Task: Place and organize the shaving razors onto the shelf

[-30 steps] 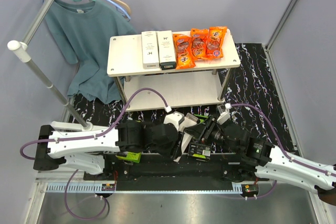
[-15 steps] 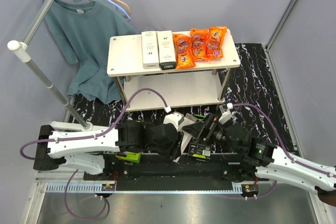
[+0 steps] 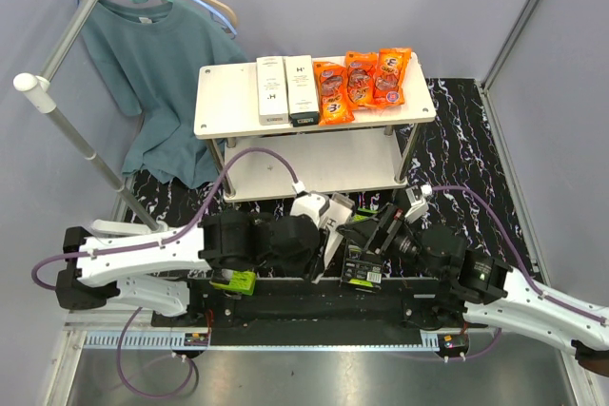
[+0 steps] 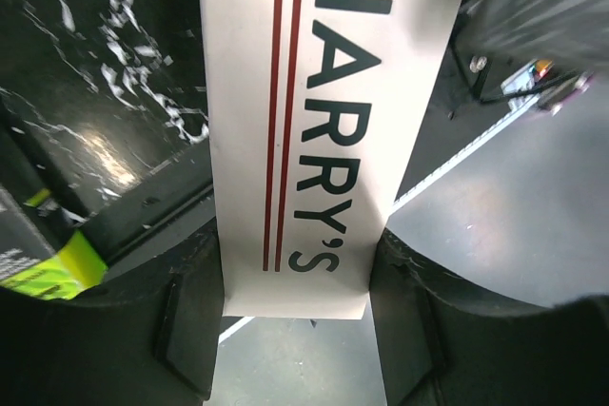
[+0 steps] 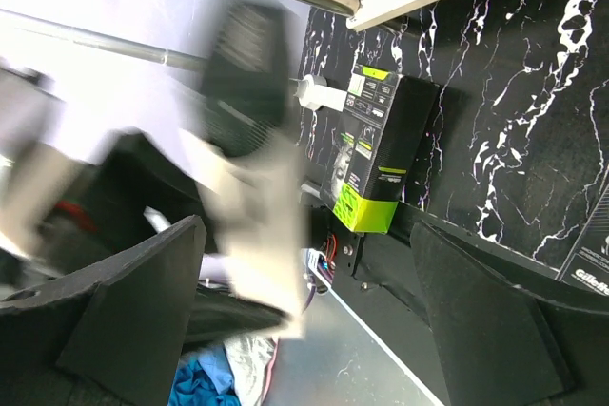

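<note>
My left gripper [image 4: 297, 320] is shut on a slim white "HARRY'S" razor box [image 4: 324, 121], gripped across its width near one end. From above, that box [image 3: 333, 222] hangs over the black mat in front of the shelf [image 3: 228, 102]. Just to its right my right gripper [image 3: 379, 231] stands open with nothing between its fingers; in its wrist view the white box is a blur [image 5: 257, 225]. Two white razor boxes [image 3: 272, 90] [image 3: 302, 90] lie side by side on the shelf's top board. A black razor box with a lime-green label [image 3: 362, 268] lies near the arm bases, and another [image 3: 235, 281] shows under the left arm.
Three orange snack packets [image 3: 362, 83] fill the right half of the top board. The lower board [image 3: 324, 164] is bare. A teal T-shirt [image 3: 152, 73] hangs from a clothes rail [image 3: 76, 130] on the left. Grey walls close in both sides.
My right gripper has opened wide and let go of the white box, which stays in my left gripper. The left arm has shifted slightly toward the shelf with it.
</note>
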### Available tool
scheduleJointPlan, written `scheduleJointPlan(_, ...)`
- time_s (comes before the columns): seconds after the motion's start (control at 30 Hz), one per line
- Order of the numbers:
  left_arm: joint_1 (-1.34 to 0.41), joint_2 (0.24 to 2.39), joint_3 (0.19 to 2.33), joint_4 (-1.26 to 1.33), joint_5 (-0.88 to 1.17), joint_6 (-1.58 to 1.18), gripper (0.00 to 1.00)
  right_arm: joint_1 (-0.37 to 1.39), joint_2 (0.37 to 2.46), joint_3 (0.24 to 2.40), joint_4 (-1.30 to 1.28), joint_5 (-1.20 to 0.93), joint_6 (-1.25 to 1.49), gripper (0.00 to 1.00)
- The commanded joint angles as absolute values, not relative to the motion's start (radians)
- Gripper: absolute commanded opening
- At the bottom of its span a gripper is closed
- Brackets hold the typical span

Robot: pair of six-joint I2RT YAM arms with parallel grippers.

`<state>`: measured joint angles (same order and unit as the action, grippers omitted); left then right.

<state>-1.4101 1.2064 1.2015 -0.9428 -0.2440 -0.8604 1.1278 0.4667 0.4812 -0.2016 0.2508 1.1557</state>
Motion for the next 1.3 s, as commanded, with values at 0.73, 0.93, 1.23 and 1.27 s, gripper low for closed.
scheduleJointPlan(0.73, -0.888, 1.359, 2.284, -1.307, -0.422, -0.442, 0.09, 1.134, 0.534, 0.505, -0.158, 0.249, 1.15, 1.0)
scheduleJointPlan(0.93, -0.815, 1.402, 2.35, -1.299, -0.39, -0.423, 0.09, 1.134, 0.545, 0.505, -0.158, 0.241, 1.15, 1.0)
scheduleJointPlan(1.23, -0.611, 1.453, 2.341, -1.315, -0.281, -0.416, 0.11, 1.132, 0.511, 0.482, -0.173, 0.244, 1.167, 1.0)
scheduleJointPlan(1.27, -0.591, 1.462, 2.344, -1.315, -0.237, -0.414, 0.12, 1.134, 0.509, 0.48, -0.176, 0.244, 1.169, 1.0)
